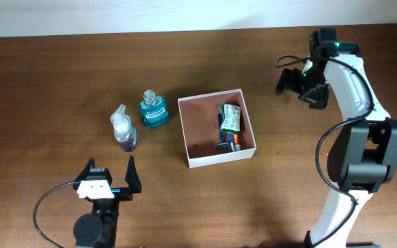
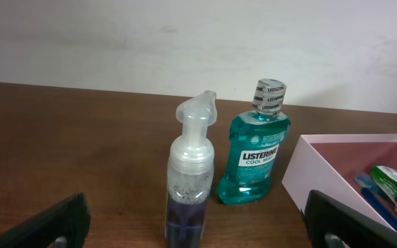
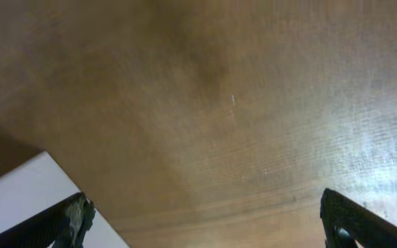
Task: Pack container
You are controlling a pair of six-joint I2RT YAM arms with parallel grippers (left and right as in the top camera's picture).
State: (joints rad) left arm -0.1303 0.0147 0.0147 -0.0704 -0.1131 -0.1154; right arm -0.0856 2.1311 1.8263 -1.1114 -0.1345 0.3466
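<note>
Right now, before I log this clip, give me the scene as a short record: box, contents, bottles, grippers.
box: open, mid-table
in box: green packet, smaller items, toward the right arm's side
outside box: mouthwash and pump bottle, both upright, on the left arm's side
left gripper: open, empty, facing the bottles
right gripper: open, empty, beyond the box's far corner

Dark wooden table [image 1: 47, 83], carrying a square white-walled container [image 1: 219, 160], a teal Listerine mouthwash bottle [image 1: 154, 110] just beside it, then a foam pump bottle [image 1: 123, 131] with purple liquid.
</note>
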